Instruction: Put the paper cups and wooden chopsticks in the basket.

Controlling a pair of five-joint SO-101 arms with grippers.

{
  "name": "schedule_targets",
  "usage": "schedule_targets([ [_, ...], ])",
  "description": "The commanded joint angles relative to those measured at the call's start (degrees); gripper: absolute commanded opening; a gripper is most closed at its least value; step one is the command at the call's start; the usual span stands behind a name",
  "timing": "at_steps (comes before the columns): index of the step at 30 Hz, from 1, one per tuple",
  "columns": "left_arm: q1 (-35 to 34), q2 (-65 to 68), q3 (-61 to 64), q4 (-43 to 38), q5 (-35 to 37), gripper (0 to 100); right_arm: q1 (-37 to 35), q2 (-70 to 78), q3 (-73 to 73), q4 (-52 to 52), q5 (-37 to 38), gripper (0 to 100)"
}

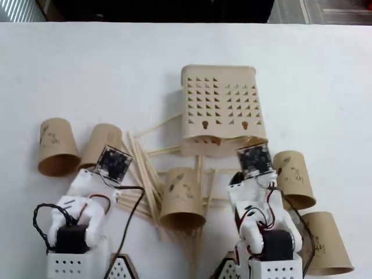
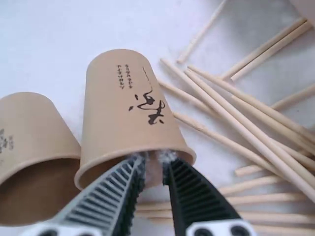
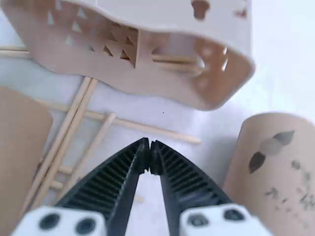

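Left wrist view: brown paper cup (image 2: 128, 113) with a dark brush-mark print on its wall, lying on its side on the white table (image 2: 59, 34), mouth toward the left gripper (image 2: 152, 164). Jaws slightly apart at the cup's mouth. Second cup (image 2: 29, 142) lies just beside it, facing the same way. Loose wooden chopsticks (image 2: 246, 123) fan out on its other side. High view: pale perforated basket (image 1: 221, 110) farther out, mid-table. Right gripper (image 3: 149, 150), jaws pressed together on nothing, hangs over chopsticks near the basket.
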Motion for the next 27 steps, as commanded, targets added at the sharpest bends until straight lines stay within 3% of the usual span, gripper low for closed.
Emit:
schedule_targets([
  [1, 0.48, -0.04, 0.79, -1.49, -0.62, 8, 0.40, -0.31, -6.68, -1.27, 10.11, 2.1],
  [9, 0.48, -0.13, 1.32, -1.49, -0.62, 8, 0.31, 3.12, -18.90, 3.12, 21.71, 9.8],
  [18, 0.48, -0.13, 1.41, -1.14, -0.62, 8, 0.13, 29.85, -32.70, 3.47, 30.68, 11.0],
  [27, 0.48, -0.13, 1.41, -1.05, -0.62, 8, -0.04, 47.25, -37.71, 0.92, 39.56, 32.0],
])
